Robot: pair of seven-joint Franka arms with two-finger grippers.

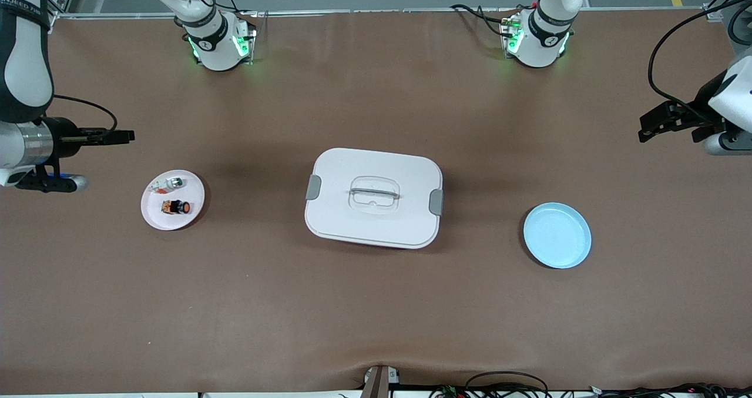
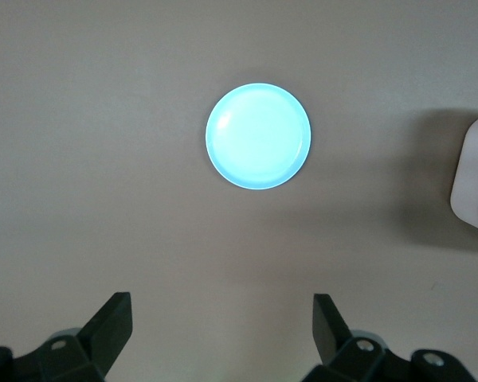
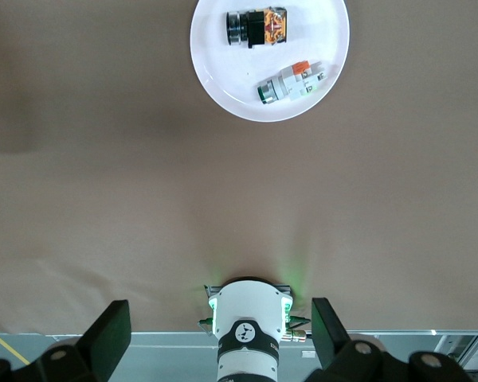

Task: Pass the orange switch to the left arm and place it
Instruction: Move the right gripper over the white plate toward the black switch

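Starting with the front view, we find the orange switch untouched on the pink plate, the box between it and the blue plate. Nothing transferred yet.

Left wrist view: left gripper fingers wide, empty, over bench.

Right wrist view: right gripper likewise wide, empty.

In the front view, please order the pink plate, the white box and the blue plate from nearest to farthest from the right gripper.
1. The pink plate, at the right arm's end of the table, close by the open right gripper.
2. The white box, at the table's middle.
3. The blue plate, at the left arm's end.
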